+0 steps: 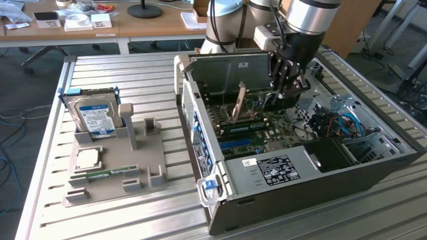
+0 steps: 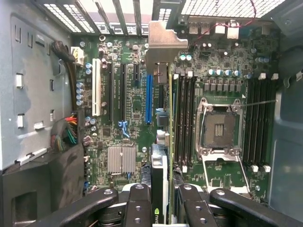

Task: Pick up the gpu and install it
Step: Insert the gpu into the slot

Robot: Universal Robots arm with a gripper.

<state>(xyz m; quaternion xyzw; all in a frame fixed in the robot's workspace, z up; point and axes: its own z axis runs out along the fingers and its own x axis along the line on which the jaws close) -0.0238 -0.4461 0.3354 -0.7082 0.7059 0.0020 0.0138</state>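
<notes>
The gpu (image 2: 160,163) shows edge-on in the wrist view, its silver end bracket (image 2: 163,45) pointing to the case's vented rear wall. My gripper (image 2: 161,201) is shut on it, with black fingers (image 2: 139,203) on either side. The card stands upright over the green motherboard (image 2: 128,123), just beside the long blue slot (image 2: 149,99). I cannot tell whether it touches the board. In the exterior view my gripper (image 1: 285,92) reaches down into the open computer case (image 1: 293,185) with the gpu (image 1: 267,102) under it.
On the exterior view's left, a grey holder (image 1: 150,150) carries a silver hard drive with a blue label (image 1: 97,117), a processor chip (image 1: 89,159) and a green memory stick (image 1: 110,173). Inside the case are the processor socket (image 2: 220,127), memory slots (image 2: 184,118), a heatsink (image 2: 121,158) and cables (image 2: 68,135).
</notes>
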